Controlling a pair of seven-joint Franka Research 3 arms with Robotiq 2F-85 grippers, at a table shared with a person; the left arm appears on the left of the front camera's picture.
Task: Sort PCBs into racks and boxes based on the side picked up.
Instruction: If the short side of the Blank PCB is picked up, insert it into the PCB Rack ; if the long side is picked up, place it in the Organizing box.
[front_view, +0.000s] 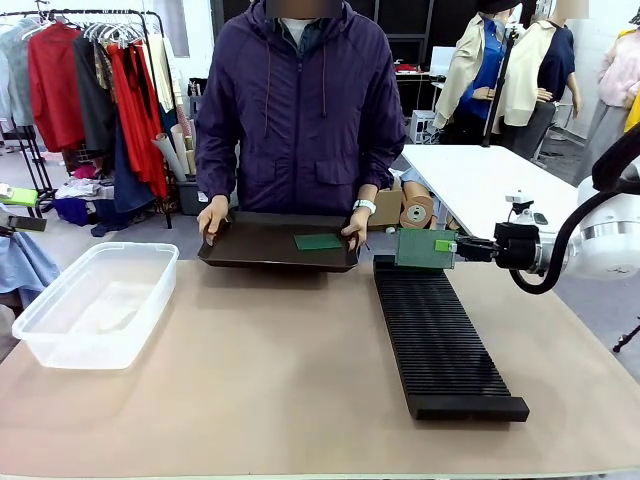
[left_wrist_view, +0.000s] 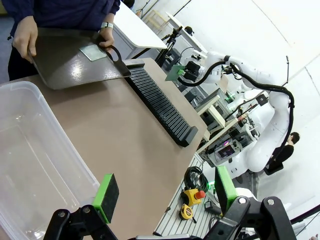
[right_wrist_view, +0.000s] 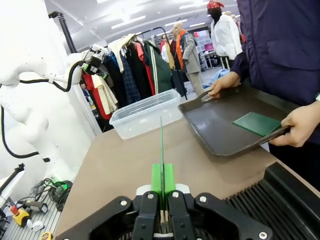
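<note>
Right gripper (front_view: 455, 246) is clamped tight on one PCB (front_view: 425, 248), pinching its right-hand edge, and the board stands upright on edge, broad face towards us, just over the far end of the rack (front_view: 440, 340). From the right wrist it reads as a thin green line rising straight out of the pads, so it looks square in the grip. Whether its lower edge has touched a slot yet, I cannot tell. The job now, I'd say, is a clean drop into a slot: keep the board vertical and parallel to the ribs, pick one slot, come straight down, and let go only once the edge is seated, since a slight tilt could bridge two ribs or jam. Across at the far side the person (front_view: 300, 110) holds the tray (front_view: 250, 250) by both ends with a second PCB (front_view: 318, 241) lying flat on it, close to the held board, so no swinging left. The box (front_view: 95, 300) sits far left on the worktop (front_view: 250, 400), and the left gripper (left_wrist_view: 162, 192) hangs beside it with jaws spread, holding nothing.
</note>
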